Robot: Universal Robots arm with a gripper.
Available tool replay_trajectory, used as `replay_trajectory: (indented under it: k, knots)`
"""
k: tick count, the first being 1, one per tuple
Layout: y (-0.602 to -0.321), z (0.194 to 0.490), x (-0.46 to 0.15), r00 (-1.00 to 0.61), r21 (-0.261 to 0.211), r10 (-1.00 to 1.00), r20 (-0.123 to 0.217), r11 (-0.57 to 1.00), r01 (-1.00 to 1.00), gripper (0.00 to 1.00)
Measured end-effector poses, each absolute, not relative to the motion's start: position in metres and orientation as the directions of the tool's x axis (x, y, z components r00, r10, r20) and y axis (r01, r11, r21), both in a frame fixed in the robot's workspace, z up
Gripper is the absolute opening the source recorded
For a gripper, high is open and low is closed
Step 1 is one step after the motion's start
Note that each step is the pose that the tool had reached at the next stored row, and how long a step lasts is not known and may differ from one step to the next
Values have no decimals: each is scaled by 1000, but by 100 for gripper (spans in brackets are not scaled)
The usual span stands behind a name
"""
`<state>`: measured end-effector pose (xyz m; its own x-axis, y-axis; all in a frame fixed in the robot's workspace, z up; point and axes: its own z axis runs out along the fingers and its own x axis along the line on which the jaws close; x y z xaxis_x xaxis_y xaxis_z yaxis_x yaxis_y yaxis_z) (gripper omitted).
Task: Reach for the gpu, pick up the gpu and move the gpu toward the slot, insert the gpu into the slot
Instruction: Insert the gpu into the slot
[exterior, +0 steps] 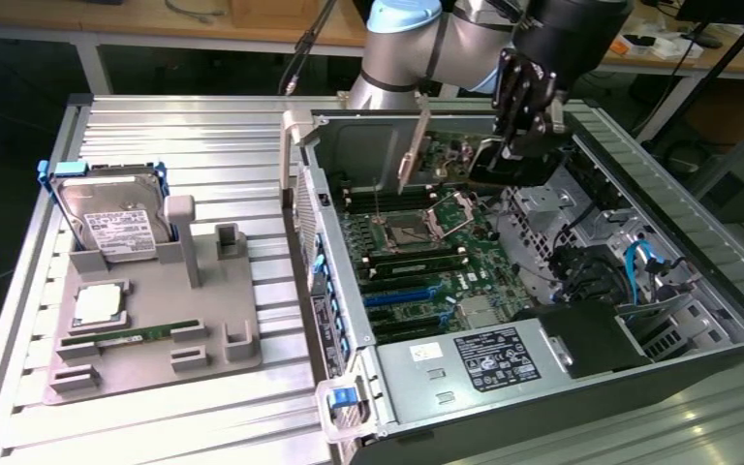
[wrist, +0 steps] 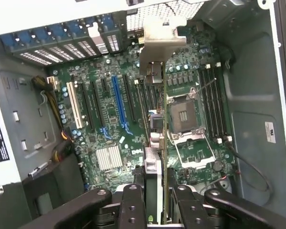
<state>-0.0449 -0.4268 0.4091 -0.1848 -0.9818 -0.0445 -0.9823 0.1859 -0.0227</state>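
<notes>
- Over the open computer case [exterior: 353,155], on the exterior view's right side of the table [exterior: 191,126], my gripper [exterior: 523,136] hangs above the motherboard [exterior: 463,262].
- Its fingers [wrist: 133,205] are pinched on the gpu [wrist: 155,157], which stands on edge between them. The silvery bracket [wrist: 157,43] points toward the case's back wall.
- The card is clear of the board, touching nothing below. From the wrist view its edge runs along the strip between the CPU socket [wrist: 183,114] and the row of expansion slots.
- The grey holder [exterior: 152,358] at the table's far side from the case carries the hard drive [exterior: 113,218] but no card, so I judge pick-up done and the carry toward the slot in hand.
- I take the long blue slot [wrist: 118,102] as the target, though I cannot be sure which one is meant. The card is beside it, not over it.
- As I read it, the next move calls for a sideways shift to bring the card's edge directly above the slot and parallel to it, with the bracket matched to the back-wall opening, before any descent.
</notes>
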Motion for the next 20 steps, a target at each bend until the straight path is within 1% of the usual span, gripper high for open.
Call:
replay_trajectory:
  k: [2, 6, 8, 12, 14, 20]
  knots:
    - [-428, 409, -45, -156, -24, -987, -45, 157, -987, 27]
    - [-428, 409, -45, 34, -24, -998, -45, -33, -999, 27]
    - [-428, 409, -45, 63, -24, -997, -45, -62, -998, 27]
    - [-428, 409, -45, 74, -24, -996, -45, -73, -997, 27]
    - [-428, 409, -45, 74, -23, -997, -32, -73, -997, 27]
    - [-428, 407, -47, 73, -23, -997, -30, -73, -997, 27]
